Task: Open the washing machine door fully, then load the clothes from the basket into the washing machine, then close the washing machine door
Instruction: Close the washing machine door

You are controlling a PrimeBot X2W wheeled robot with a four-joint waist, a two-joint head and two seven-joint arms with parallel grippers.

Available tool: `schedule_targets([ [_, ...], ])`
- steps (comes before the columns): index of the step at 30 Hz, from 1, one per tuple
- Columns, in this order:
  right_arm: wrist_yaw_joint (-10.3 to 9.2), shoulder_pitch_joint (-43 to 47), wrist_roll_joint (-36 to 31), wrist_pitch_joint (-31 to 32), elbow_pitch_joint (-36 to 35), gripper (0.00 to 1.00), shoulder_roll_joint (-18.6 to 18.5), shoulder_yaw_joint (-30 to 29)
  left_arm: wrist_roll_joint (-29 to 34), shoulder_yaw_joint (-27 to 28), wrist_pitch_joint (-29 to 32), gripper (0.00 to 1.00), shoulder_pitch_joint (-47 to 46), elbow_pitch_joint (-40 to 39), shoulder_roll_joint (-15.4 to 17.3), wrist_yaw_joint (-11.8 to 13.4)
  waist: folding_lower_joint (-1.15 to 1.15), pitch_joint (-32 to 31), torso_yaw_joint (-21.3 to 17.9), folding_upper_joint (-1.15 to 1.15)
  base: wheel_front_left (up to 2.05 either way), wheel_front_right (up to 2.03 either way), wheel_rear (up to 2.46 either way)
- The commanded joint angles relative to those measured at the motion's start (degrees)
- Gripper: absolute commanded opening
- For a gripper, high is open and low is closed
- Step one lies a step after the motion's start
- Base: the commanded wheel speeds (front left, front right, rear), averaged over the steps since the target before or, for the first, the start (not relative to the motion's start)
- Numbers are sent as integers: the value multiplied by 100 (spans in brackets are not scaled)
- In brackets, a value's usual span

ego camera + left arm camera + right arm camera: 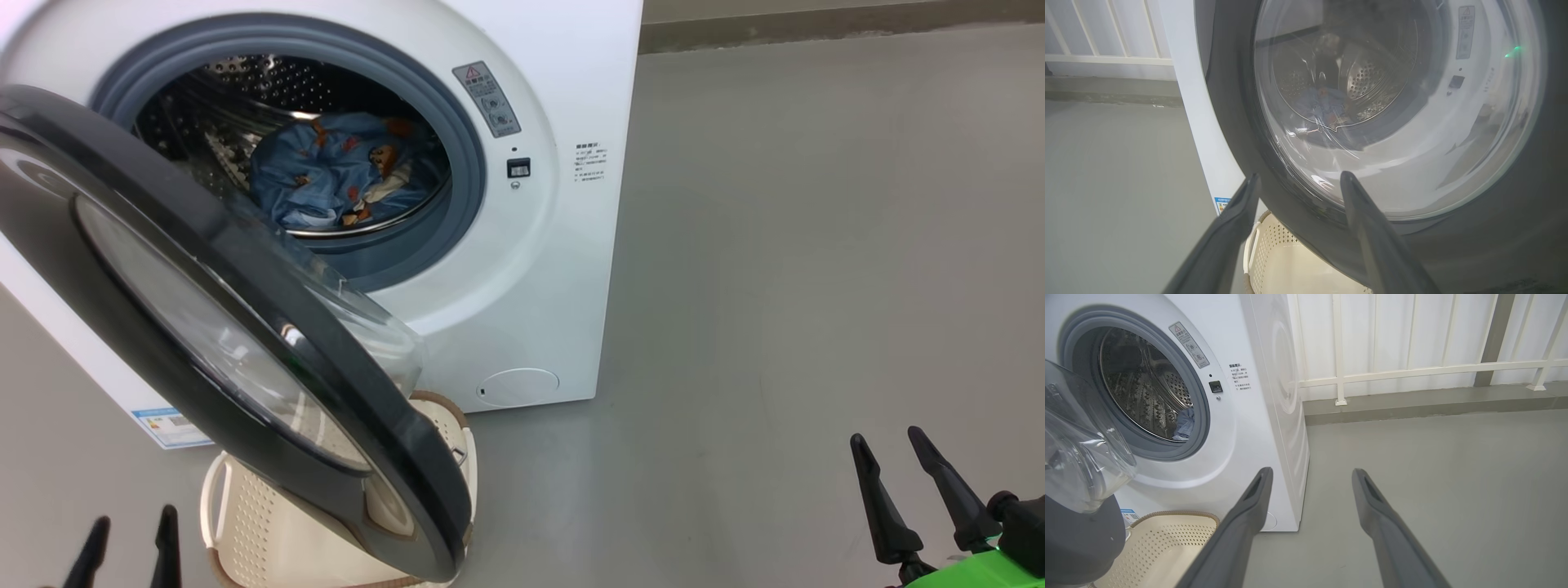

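Step in hand: by my judgement the last one, closing up; loading looks finished.
Clothes: a light blue garment with orange cartoon prints (343,175) lies in the perforated steel drum of the big white boxy washing machine (563,269). A cream patch shows in the heap, but I cannot tell whether it is a second piece.
Basket: the small cream perforated plastic basket (245,523) with a brown woven-look rim sits on the floor under the door. The part of its bottom that shows is bare.
Door: the large round door with a glossy black rim (220,237) and a clear glass bowl is swung out partway, overhanging the basket.
Left end effector (135,517): spread wide and holding nothing, close to the door's outer face. Contact cannot be told.
Right end effector (885,434): spread wide and empty, well apart from the machine.
Next move: a steady push on the door's outer face, following its arc until it latches.
Writing: a grey warning sticker with a red triangle (487,100), small print (590,163) and a blue label (171,425), all too small to read. No brand is legible.
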Motion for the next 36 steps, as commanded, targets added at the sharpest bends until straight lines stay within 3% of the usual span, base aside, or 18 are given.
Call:
schedule_targets([
  [1,9,31,-1,-27,-116,100,-101,98,87,272,-60,100,-102,-121,54,-9,0,-3,5,0,0,0,0],
  [36,9,8,24,-27,-124,100,-153,150,269,294,-60,100,-179,-167,-23,-9,0,-44,137,0,0,0,0],
])
